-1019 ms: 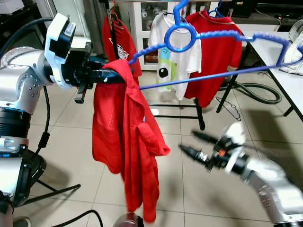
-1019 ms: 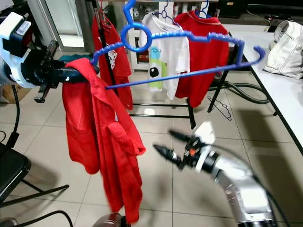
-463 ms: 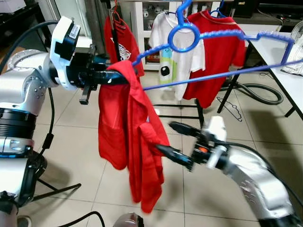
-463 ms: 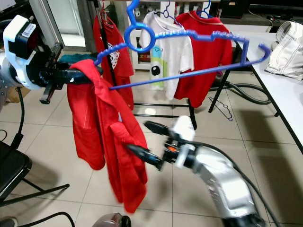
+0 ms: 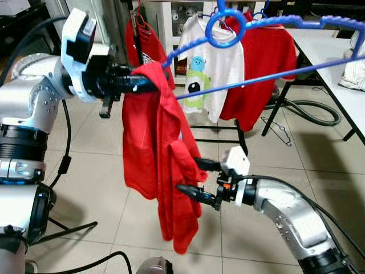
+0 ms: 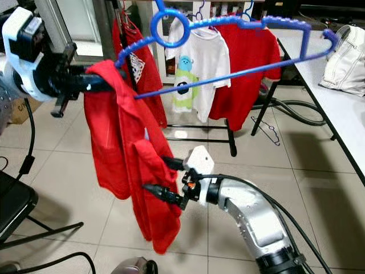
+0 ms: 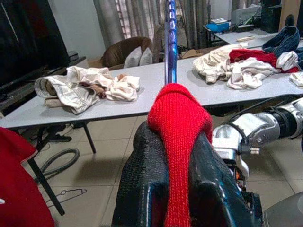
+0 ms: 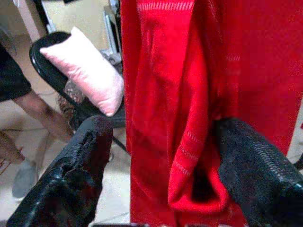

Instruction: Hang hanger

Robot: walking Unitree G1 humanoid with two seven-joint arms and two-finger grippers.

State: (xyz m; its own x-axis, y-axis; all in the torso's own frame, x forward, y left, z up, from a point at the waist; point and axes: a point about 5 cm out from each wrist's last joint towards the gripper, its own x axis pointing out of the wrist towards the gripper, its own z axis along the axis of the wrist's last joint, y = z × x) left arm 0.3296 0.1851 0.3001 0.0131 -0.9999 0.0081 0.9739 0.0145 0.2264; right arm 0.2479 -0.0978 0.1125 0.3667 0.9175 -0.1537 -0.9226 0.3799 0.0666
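Two grippers of mine are at work. My left gripper (image 5: 134,84), held high out to my left, is clamped on the shoulder of the red shirt (image 5: 159,165) where it drapes over one end of the blue hanger (image 5: 268,48); the cloth bulges up between my fingers (image 7: 142,189) and covers the hanger's end, so I cannot see how much of the plastic I actually grip. The hanger slants up to my right, its hook and far tip cut off at the frame's edge. My right gripper (image 5: 191,177) is spread apart low down, one finger on either side of a hanging fold of the shirt; whether the pads (image 8: 255,170) touch the cloth is hard to judge. Behind stands a clothes rack (image 5: 239,128) with a white shirt (image 5: 208,74) and red garments. A person's legs (image 8: 28,109) show beside a chair with a pink pillow (image 8: 85,75).
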